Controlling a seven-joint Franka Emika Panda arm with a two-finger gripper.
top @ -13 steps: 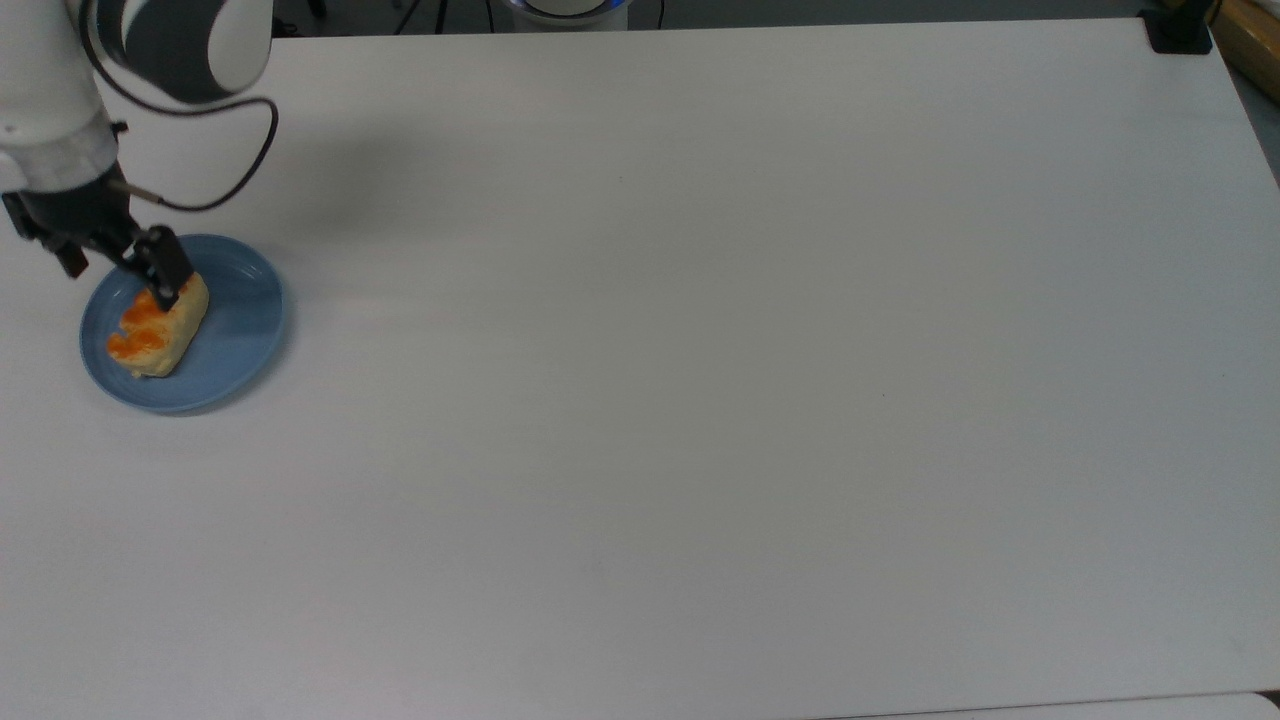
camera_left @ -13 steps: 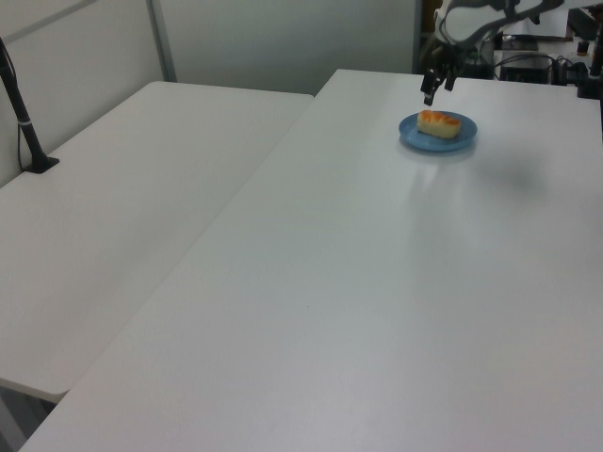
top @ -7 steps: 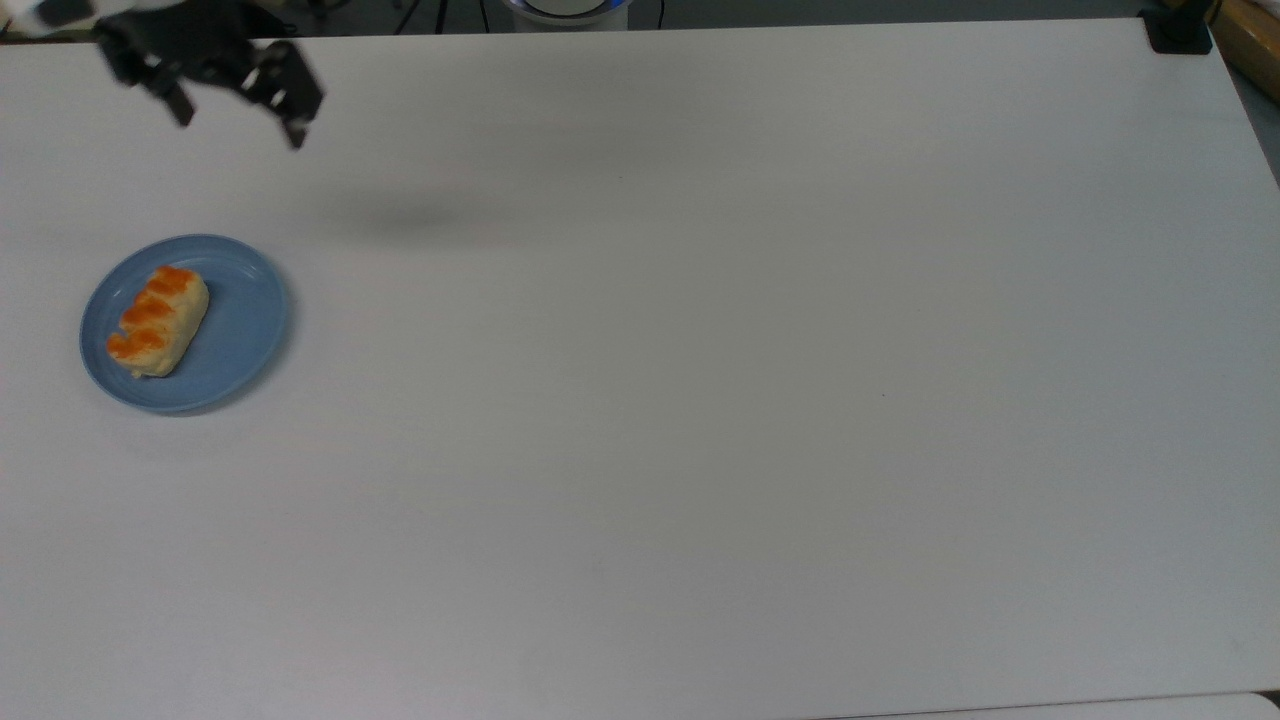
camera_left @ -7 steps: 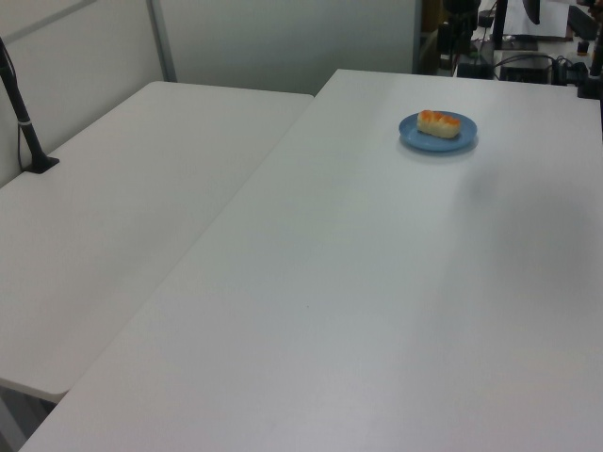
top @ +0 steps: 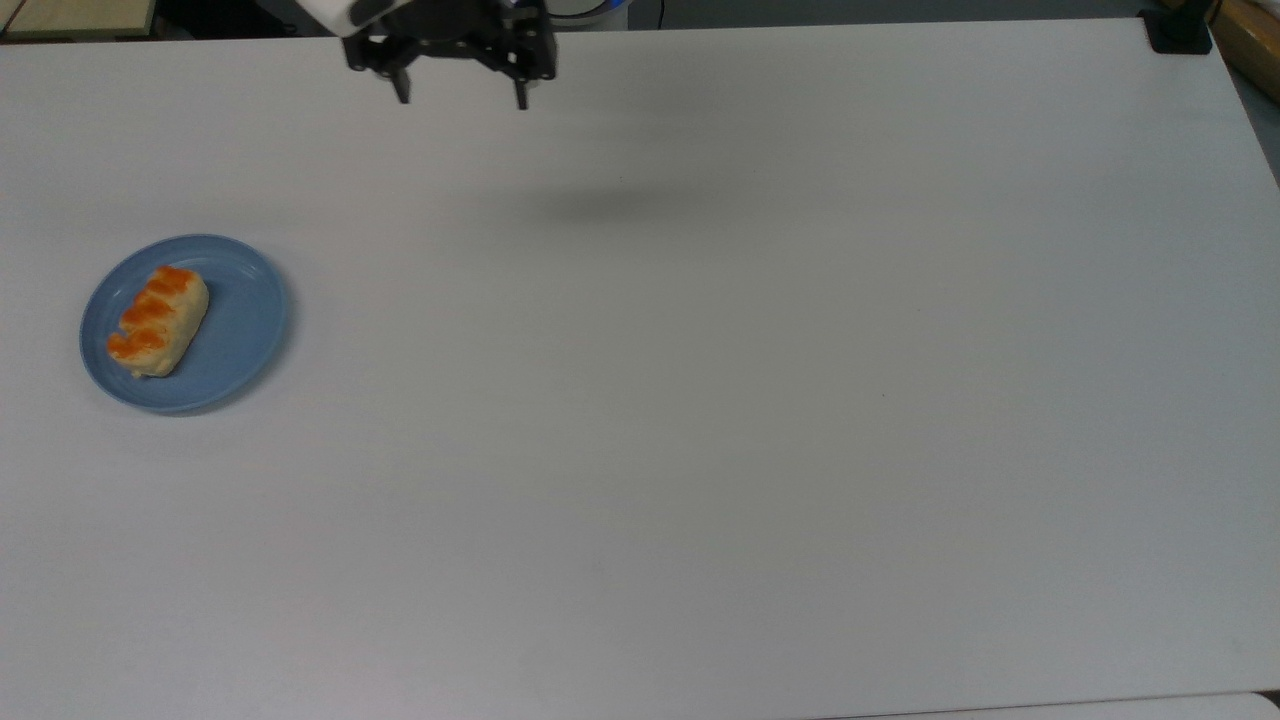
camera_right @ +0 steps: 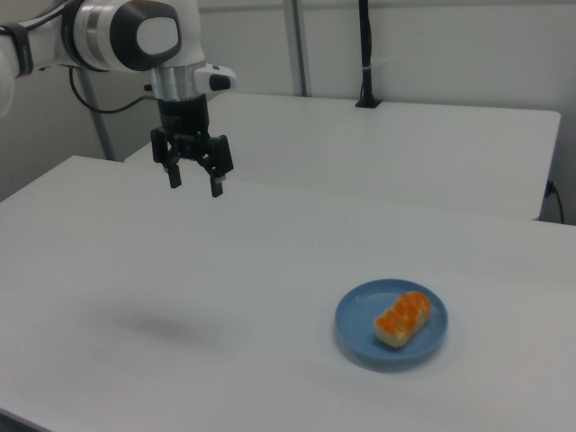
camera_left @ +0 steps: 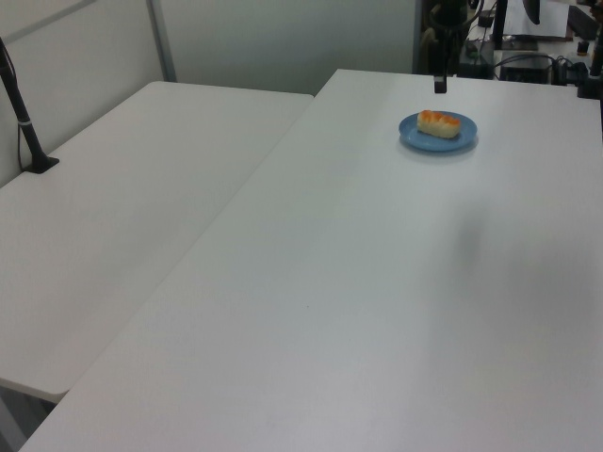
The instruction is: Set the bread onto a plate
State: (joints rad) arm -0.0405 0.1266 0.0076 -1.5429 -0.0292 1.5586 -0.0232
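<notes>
One pincer (top: 460,98) hangs in the air near the top view's upper edge, its two black fingers (camera_right: 216,186) spread apart and pointing down with nothing between them. In the right view the pincer (camera_right: 192,183) sits under a white, rounded arm (camera_right: 135,36) with a grey joint cap, and a soft shadow (camera_right: 171,326) lies on the desk (camera_right: 225,297) below it. It is well apart from the food.

One bread (top: 158,320) lies on one plate (top: 240,330) toward the top view's left side. The bread (camera_right: 403,318) is a small oblong loaf, pale cream along its sides, with three orange-brown toasted bumps in a row on top (they look glossy against the matte crust). It rests flat, set off-centre toward the plate's rim on the top view's left, with its long axis slanting across the plate. In the left view the bread (camera_left: 439,123) and plate (camera_left: 466,138) sit far up the desk.

The plate (camera_right: 360,328) is round, shallow and light blue, smooth, with a raised rim. The desk (top: 700,400) is a broad white rectangle with a plain matte top. A second white desk (camera_left: 122,207) stands alongside it, and a black post (camera_left: 21,113) rises from that one's far edge.
</notes>
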